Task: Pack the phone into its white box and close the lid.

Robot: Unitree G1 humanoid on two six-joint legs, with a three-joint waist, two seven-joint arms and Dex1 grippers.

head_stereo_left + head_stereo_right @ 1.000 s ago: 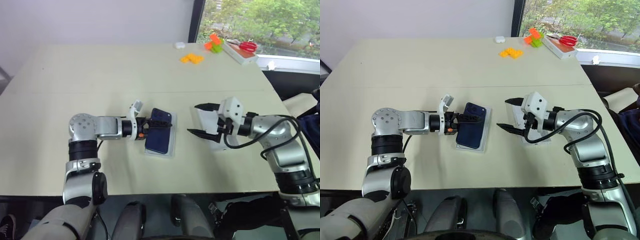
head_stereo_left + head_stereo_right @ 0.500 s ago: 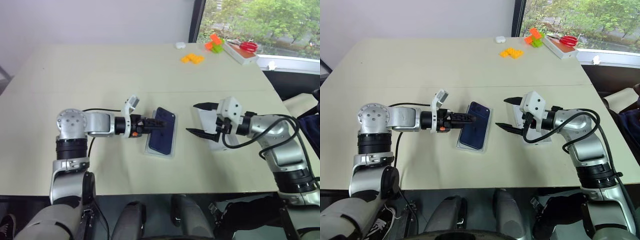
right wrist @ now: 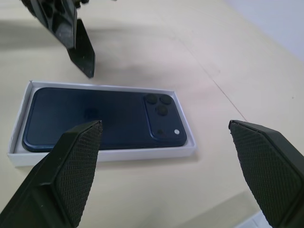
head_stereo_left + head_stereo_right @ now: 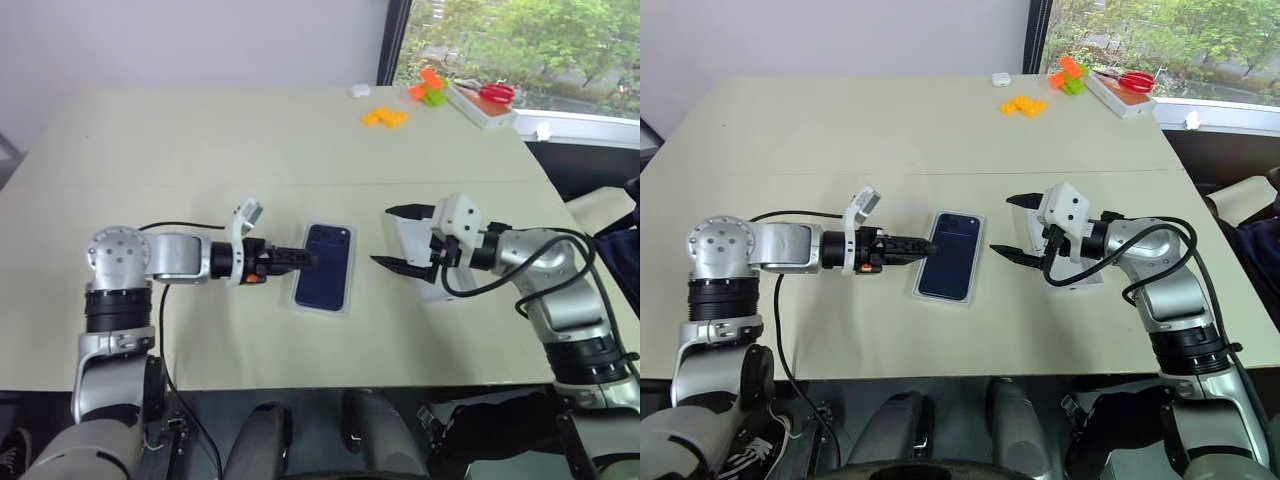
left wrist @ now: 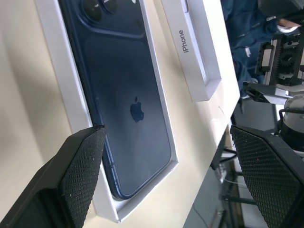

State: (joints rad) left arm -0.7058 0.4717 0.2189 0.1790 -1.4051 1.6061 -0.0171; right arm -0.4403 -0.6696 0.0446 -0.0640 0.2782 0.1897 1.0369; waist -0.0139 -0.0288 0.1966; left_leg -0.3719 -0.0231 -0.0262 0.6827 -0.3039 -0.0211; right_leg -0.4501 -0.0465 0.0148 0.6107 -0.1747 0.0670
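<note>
A: Two head views first. Phone (image 4: 327, 278) lies flat in the white box (image 4: 298, 298) at mid-worktop (image 4: 200, 140), camera cluster at the far end, long axis running away from the robot. Left gripper (image 4: 296, 258) sits just beside the box's left rim, level, pointing across at it, fingers released and holding nothing.

B: And the lid?

A: The lid (image 4: 1038, 237) rests on the worktop to the right of the box, apart from it. Right gripper (image 4: 1017, 228) hovers at its left edge, fingers spread wide and empty, one above the other. Right arm is clearly the nearer one to the lid.

B: Left wrist view?

A: Phone fills the box, logo up. Lid beyond it, set at an angle to the box, lettered side wall facing the box. Both own fingers (image 5: 80, 175) wide apart, nothing between them.

B: Right wrist view?

A: Box and phone lie crosswise ahead of the open fingers (image 3: 71, 166). Left gripper's tip shows past the box's far rim.

B: Judgement?

A: Phone packed; lid not yet on. Lid must travel leftward, turning its long axis parallel to the box.
</note>
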